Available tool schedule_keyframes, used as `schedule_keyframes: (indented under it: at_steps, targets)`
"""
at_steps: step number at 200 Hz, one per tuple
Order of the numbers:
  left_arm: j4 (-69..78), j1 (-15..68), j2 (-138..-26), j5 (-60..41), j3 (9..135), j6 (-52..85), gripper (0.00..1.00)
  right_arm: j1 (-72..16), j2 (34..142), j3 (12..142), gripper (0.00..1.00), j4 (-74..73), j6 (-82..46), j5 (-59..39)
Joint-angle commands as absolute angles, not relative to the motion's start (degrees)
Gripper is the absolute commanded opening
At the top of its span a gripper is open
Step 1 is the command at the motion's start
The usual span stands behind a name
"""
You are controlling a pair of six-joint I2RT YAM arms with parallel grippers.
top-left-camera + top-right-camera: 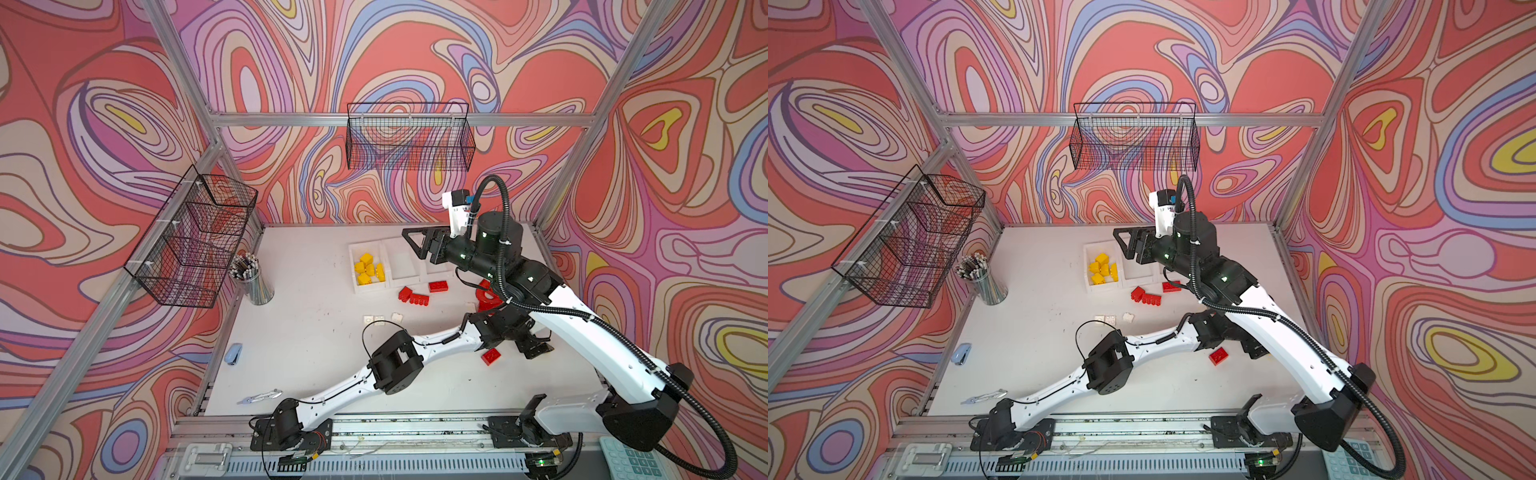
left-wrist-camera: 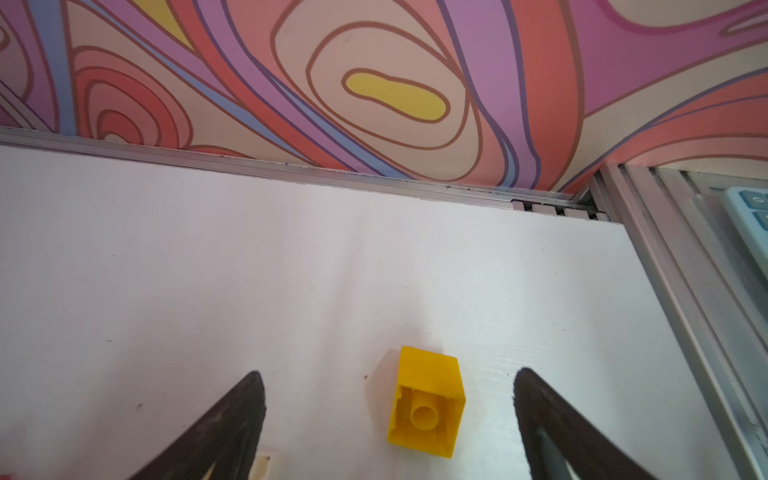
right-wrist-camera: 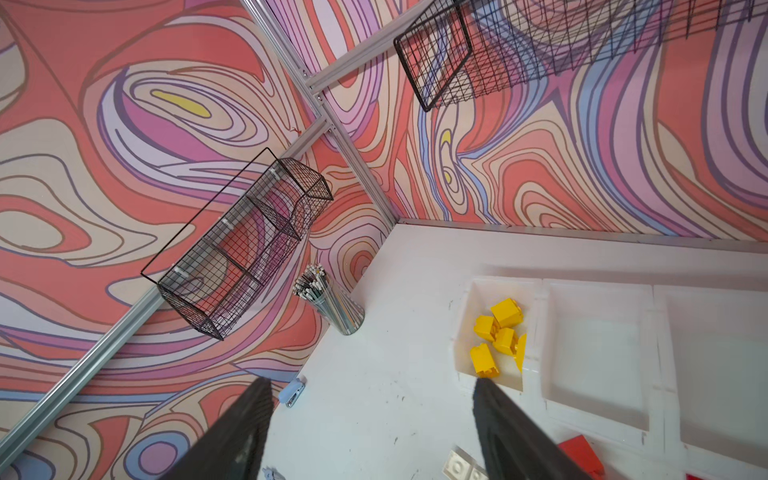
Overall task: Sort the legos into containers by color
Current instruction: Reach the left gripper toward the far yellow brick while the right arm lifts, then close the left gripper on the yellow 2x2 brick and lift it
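Note:
My left gripper is open and low over the table, with a yellow lego lying on its side between the jaws, untouched. In both top views the arms cover that brick and part of the left gripper. My right gripper hangs open and empty above the containers. The left container holds several yellow legos; the middle container looks empty. Red legos, a red arch and white legos lie on the table. Another red brick sits near the left wrist.
Black wire baskets hang on the left wall and the back wall. A pencil cup, a blue stapler and a utility knife lie along the left side. A calculator sits beyond the front right rail.

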State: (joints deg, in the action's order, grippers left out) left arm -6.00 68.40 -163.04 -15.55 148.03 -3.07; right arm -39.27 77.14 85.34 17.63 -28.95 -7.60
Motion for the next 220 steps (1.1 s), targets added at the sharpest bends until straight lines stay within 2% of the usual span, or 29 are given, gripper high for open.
schedule_keyframes:
  at_steps: [1, 37, 93, 116, 160, 206, 220]
  targets:
    - [-2.36, 69.17, -165.29, -13.57, 150.69, -1.95, 0.93, -39.73, 74.76, 84.38, 0.80, 17.64, -27.73, -5.98]
    - [-1.06, 69.37, -166.82, -13.42, 151.23, -1.94, 0.92, -39.81, 74.58, 84.41, 0.80, 18.61, -27.45, -5.90]
    - [-2.15, 69.36, -169.62, -11.21, 151.51, -2.51, 0.80, -39.92, 74.31, 83.33, 0.79, 18.73, -27.60, -5.65]
    - [-2.37, 69.42, -170.02, -11.77, 151.48, -2.21, 0.78, -39.96, 74.17, 83.31, 0.79, 18.70, -27.57, -5.46]
    - [-2.18, 69.56, -170.24, -12.28, 151.27, -2.28, 0.57, -39.99, 73.98, 83.14, 0.78, 19.16, -27.12, -4.49]
    - [-2.71, 69.95, -170.95, -12.76, 151.18, -3.41, 0.54, -39.99, 73.83, 83.21, 0.78, 19.37, -26.88, -4.25]
    - [-2.76, 69.96, -170.55, -12.75, 150.65, -3.56, 0.50, -39.99, 73.59, 83.06, 0.78, 19.40, -26.85, -3.89]
